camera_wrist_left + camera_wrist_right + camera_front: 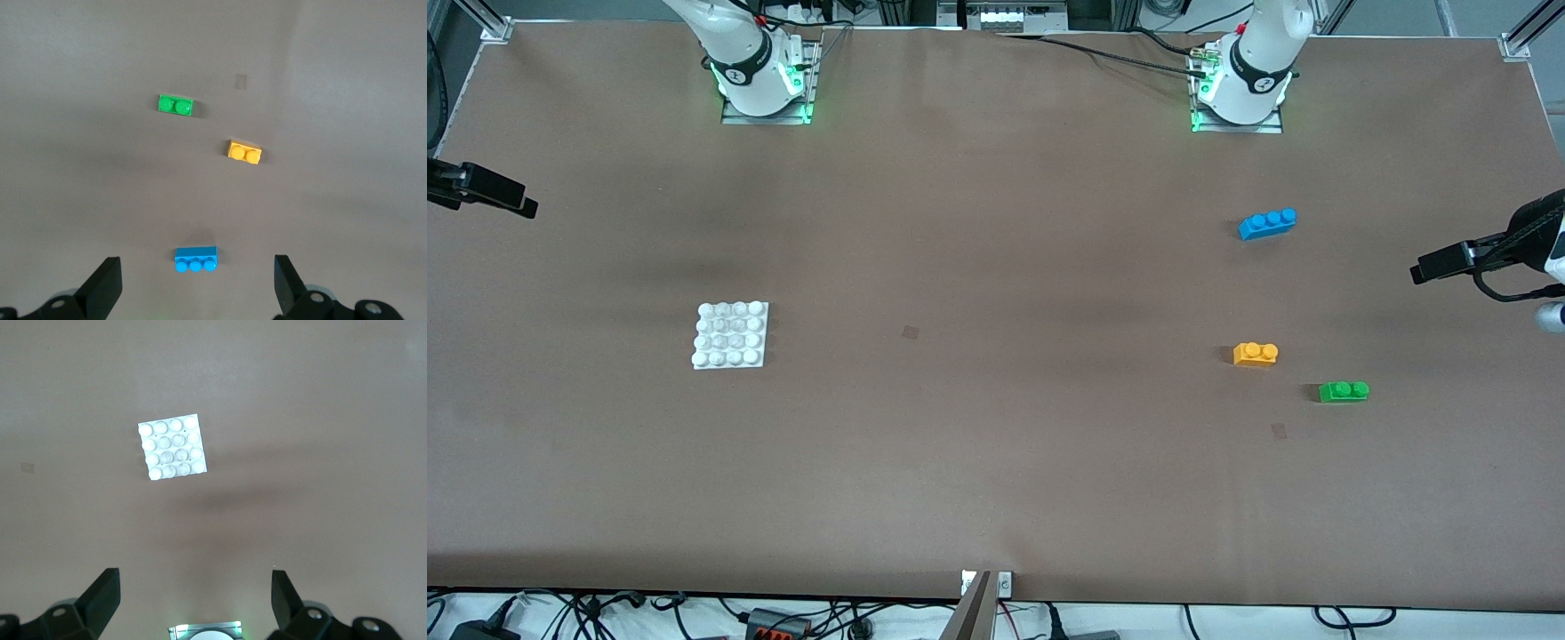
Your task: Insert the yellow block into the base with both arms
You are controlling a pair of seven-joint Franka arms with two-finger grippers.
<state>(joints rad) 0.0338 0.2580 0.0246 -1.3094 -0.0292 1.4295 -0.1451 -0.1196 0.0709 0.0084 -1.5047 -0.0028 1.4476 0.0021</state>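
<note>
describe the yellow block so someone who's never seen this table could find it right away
Start at the left arm's end of the table, where three small bricks lie apart. The yellow block sits between the blue brick and the green brick. It alone is yellow-orange, with two studs.

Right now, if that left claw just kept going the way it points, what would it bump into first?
Probably the bare table. The left gripper, fingers open, points down with the blue brick nearest between them; the yellow block lies farther along. Depth is unclear.
</note>
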